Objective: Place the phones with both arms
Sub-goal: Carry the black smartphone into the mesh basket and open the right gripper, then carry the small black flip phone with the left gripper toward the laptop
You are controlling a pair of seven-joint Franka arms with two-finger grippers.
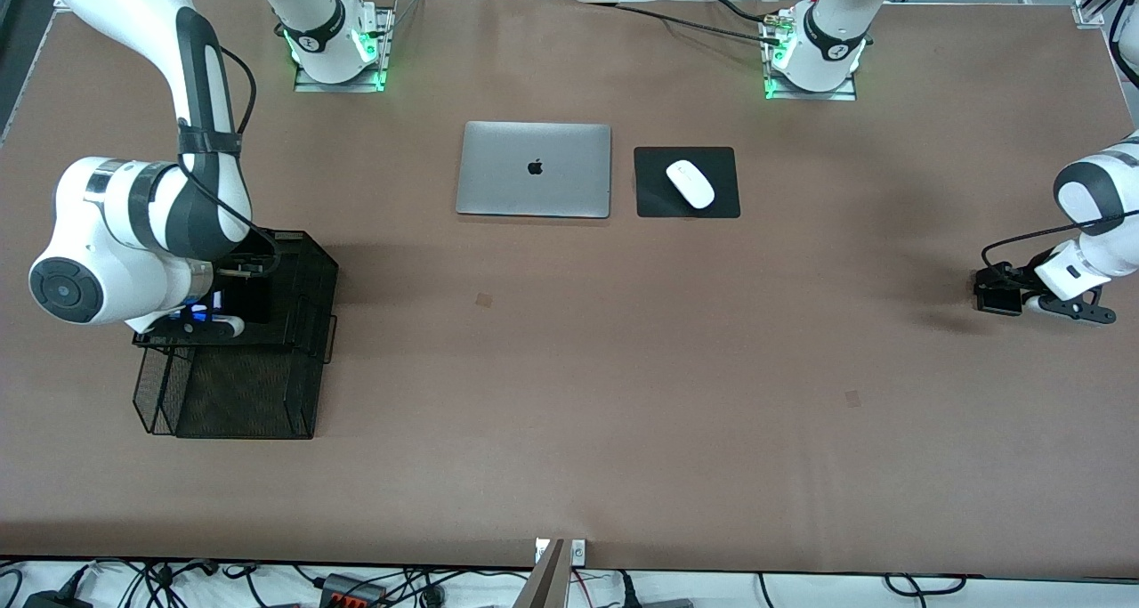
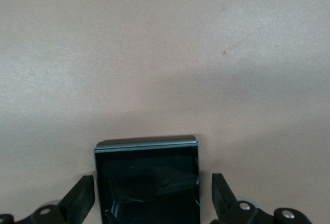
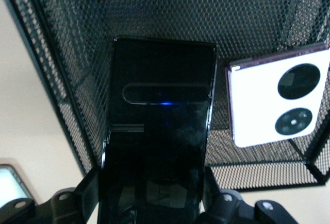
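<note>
In the right wrist view a long black phone [image 3: 160, 110] stands inside the black mesh basket [image 3: 154, 18], with my right gripper [image 3: 152, 183] shut on its edges. A lavender phone [image 3: 281, 105] with two black camera circles lies beside it in the same basket. The front view shows the right arm's hand over that basket [image 1: 307, 261] at the right arm's end of the table. At the left arm's end, my left gripper [image 1: 992, 295] is low at the table. Its fingers [image 2: 82, 195] stand open on either side of a small squarish black phone [image 2: 147, 172], with a gap on each side.
A shut silver laptop [image 1: 534, 169] lies mid-table near the bases. Beside it a white mouse [image 1: 690, 183] rests on a black pad [image 1: 654, 200]. The basket has a lower mesh tier [image 1: 240, 403] nearer the front camera.
</note>
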